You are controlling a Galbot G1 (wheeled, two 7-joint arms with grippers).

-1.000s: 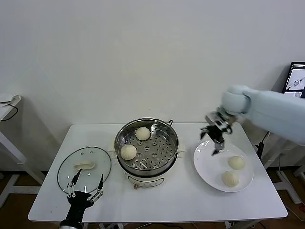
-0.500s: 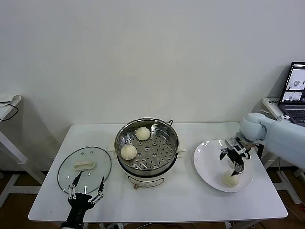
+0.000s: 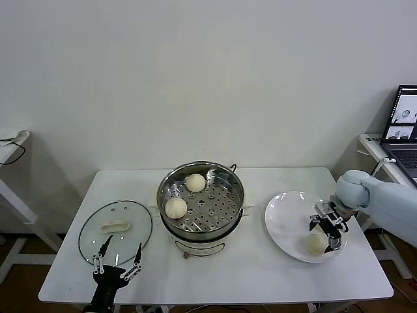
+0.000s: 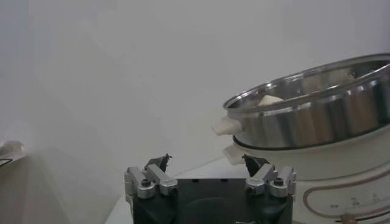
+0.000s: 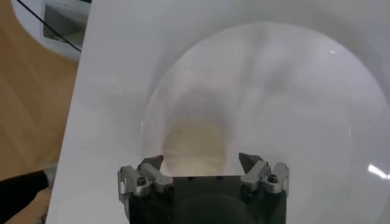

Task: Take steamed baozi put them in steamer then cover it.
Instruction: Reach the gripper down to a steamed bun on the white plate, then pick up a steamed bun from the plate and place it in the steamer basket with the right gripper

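Observation:
The steamer [image 3: 201,199] [image 4: 317,115] stands uncovered mid-table with two steamed baozi [image 3: 195,182] [image 3: 175,207] on its perforated tray. Its glass cover [image 3: 115,231] lies flat to the left. On the white plate [image 3: 283,222] at the right lie two more baozi [image 3: 316,242]. My right gripper [image 3: 329,229] hangs low over the plate, right beside one bun. In the right wrist view a baozi [image 5: 198,146] lies between the open fingers of the right gripper [image 5: 201,161], apart from both tips. My left gripper [image 3: 117,259] [image 4: 207,161] waits open and empty by the front edge, near the cover.
A laptop [image 3: 405,124] sits on a side table to the right of the plate. Another white table [image 3: 10,143] stands at the far left. The plate lies close to the table's right edge.
My right arm has swung from above the plate's far rim down and to the right, onto the buns. The left arm has stayed put.

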